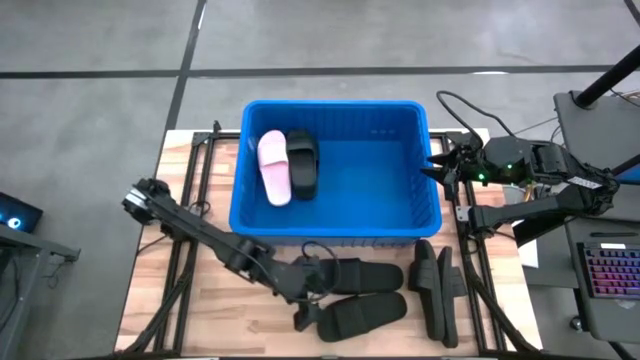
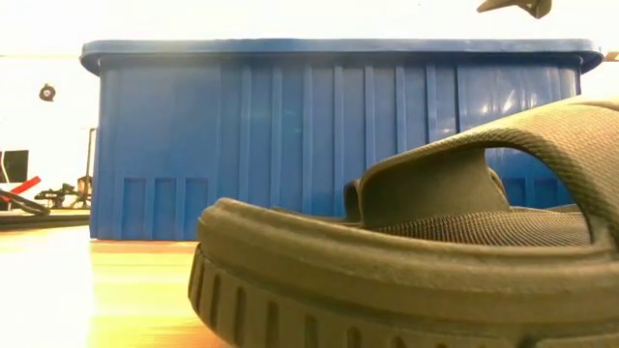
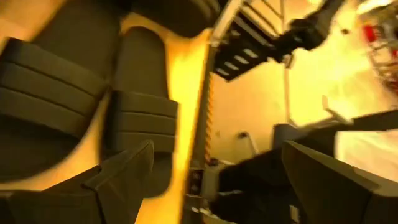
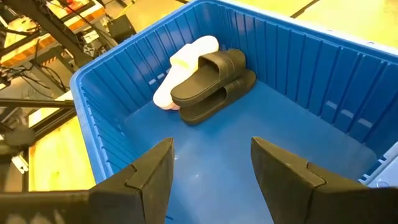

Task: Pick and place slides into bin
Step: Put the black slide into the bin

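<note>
The blue bin [image 1: 335, 104] stands mid-table; a pale pink slide [image 1: 272, 168] and a black slide [image 1: 302, 163] lie on its floor at the left, the black one beside the pink one [image 4: 186, 62]. Two black slides [image 1: 365, 275] [image 1: 365, 313] lie flat on the table near the front edge. My left gripper [image 1: 312, 295] is open at their left ends, well above the table; its wrist view shows both slides [image 3: 140, 118] just ahead of the fingers. My right gripper [image 1: 432, 165] is open and empty above the bin's right rim, over the bare floor [image 4: 211, 168].
Two more black slides [image 1: 425, 280] [image 1: 445, 300] stand on edge at the front right of the table. In the low view a black slide [image 2: 406, 261] fills the foreground with the bin wall [image 2: 290, 135] behind. A keyboard [image 1: 610, 270] lies off the table's right side.
</note>
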